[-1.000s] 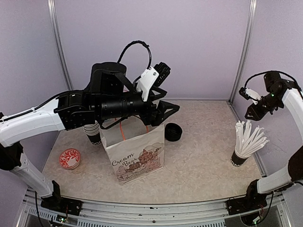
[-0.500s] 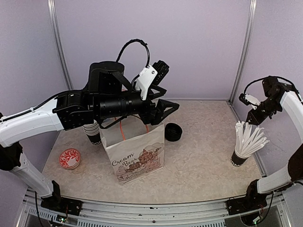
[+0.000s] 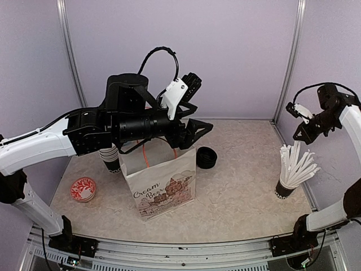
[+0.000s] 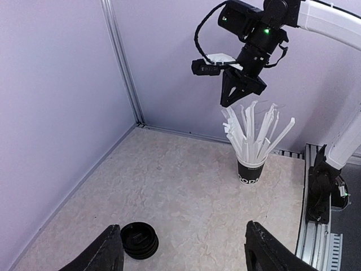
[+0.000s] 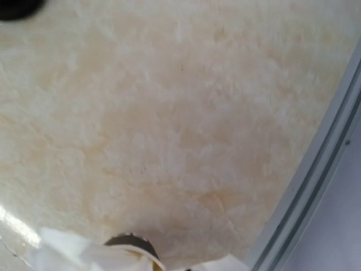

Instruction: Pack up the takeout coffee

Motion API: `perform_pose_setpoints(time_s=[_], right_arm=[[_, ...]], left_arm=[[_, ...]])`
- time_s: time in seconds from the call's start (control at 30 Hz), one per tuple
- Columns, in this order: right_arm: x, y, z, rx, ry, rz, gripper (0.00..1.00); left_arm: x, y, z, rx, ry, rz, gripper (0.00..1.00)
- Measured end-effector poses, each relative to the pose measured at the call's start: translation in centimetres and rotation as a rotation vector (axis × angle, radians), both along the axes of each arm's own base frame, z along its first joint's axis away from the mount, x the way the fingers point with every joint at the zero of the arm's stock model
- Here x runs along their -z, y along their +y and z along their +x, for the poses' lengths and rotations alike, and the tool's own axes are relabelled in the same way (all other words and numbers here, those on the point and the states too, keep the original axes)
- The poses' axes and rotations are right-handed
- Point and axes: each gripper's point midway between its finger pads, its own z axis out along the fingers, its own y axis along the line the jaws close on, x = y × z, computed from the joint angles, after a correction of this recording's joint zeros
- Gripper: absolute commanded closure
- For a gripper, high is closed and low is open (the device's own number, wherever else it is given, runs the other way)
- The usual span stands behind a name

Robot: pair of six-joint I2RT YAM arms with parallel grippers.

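Right end effector (image 3: 296,138) has closed, just above the straws in the coffee cup (image 3: 111,164).

**Fig. Arm bodies, both units.** On the left arm (image 3: 34,149) we mark white rounded link shells far from the tool and black cylindrical motor housings twd it. Just behind the left gripper (image 3: 198,127) we note a white camera block (image 3: 176,97) w/ a black ribbed part at its rear end; a black cable (image 3: 161,50) arcs over the housings behind that. Its fingers (image 4: 107,257) are matte black, tapering. The right arm (image 3: 351,121) has the same scheme: white shell, black joints. Behind the right gripper (image 4: 236,93), a black wedge, we see a white block (image 4: 219,58), a thin black lead (image 4: 197,34) & green lights (image 4: 261,31).
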Motion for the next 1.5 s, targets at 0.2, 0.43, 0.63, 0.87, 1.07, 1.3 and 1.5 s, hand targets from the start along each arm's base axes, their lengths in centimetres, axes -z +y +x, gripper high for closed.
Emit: perform_pose_setpoints(time_s=[0.2,0.43,0.63,0.87,1.07,1.3,1.5], right_arm=[[-2.4,0.9,-0.8,-0.036,-0.063,0.022,1.0],[-2.4,1.4,-1.5,-0.06,-0.044,0.036,1.0],[-5.5,1.6,-1.7,-0.086,-0.108,0.027,1.0],[-8.4,1.9,-1.9,-0.107,-0.196,0.015,1.0],[-10.6,1.9,-2.3,-0.121,-0.255,-0.01,1.0],[-16.7,2.1,-3.5,-0.135,-0.441,-0.064,1.0],[-21.0,2.4,-4.9,-0.141,-0.573,-0.096,1.0]], left_arm=[[0.3,-0.1,0.2,-0.006,-0.015,0.015,0.27],[1.5,-0.7,0.6,-0.008,-0.018,0.047,0.27],[1.8,-0.8,0.7,-0.011,-0.019,0.055,0.27],[1.9,-0.7,0.8,-0.015,-0.022,0.061,0.27],[2.1,-0.5,1.0,-0.02,-0.025,0.081,0.26],[1.8,-0.2,1.5,-0.028,-0.03,0.083,0.26],[1.6,0.1,2.1,-0.04,-0.032,0.08,0.26]])
